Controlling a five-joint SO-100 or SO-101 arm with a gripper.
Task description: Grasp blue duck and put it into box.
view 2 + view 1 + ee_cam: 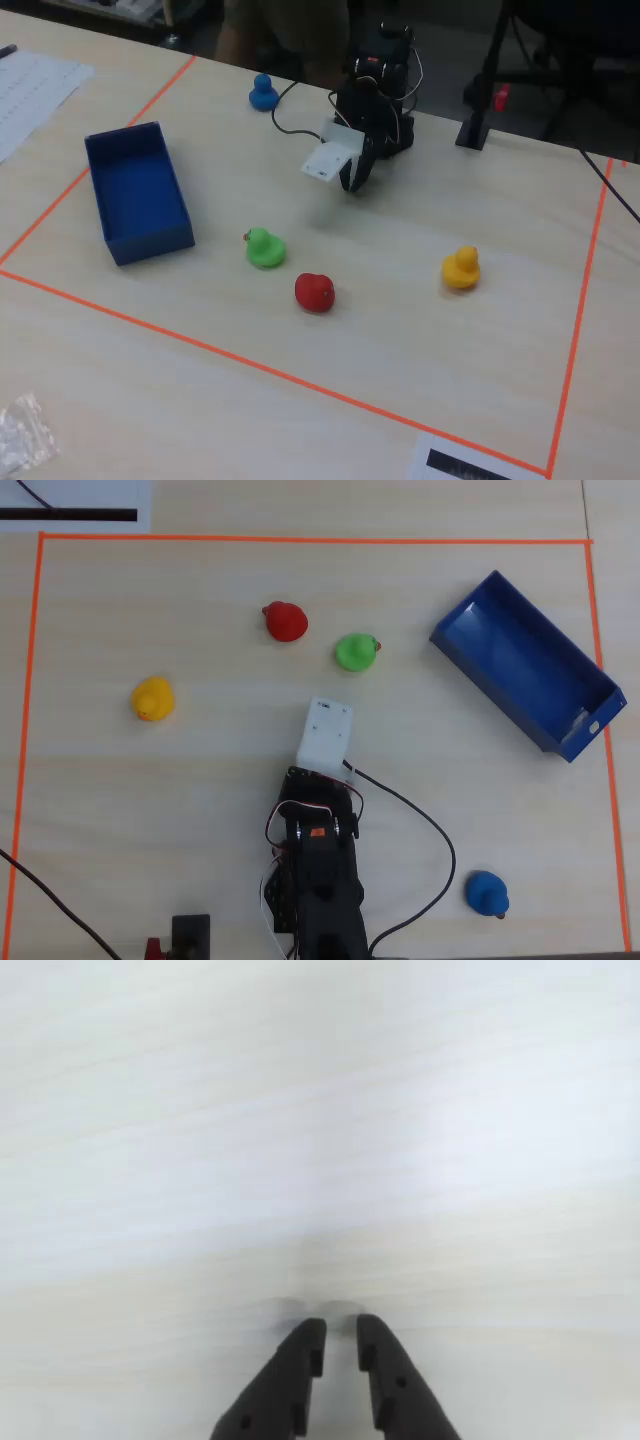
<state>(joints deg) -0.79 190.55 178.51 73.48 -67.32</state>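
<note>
The blue duck (487, 893) sits on the table at the lower right in the overhead view, right of the arm's base; in the fixed view it (263, 92) is at the far edge. The blue box (520, 662) lies slanted at the upper right, empty; in the fixed view it (140, 190) is at the left. My gripper (339, 1324) hangs over bare table near the middle, its black fingers almost together and holding nothing. In the overhead view the white wrist housing (325, 730) covers it. The fixed view shows the gripper (351, 181) pointing down, far from both duck and box.
A green duck (356, 651), a red duck (285, 621) and a yellow duck (153, 698) sit beyond the gripper. Orange tape (300, 539) marks the work area. Black cables (430, 830) loop beside the arm's base, between it and the blue duck.
</note>
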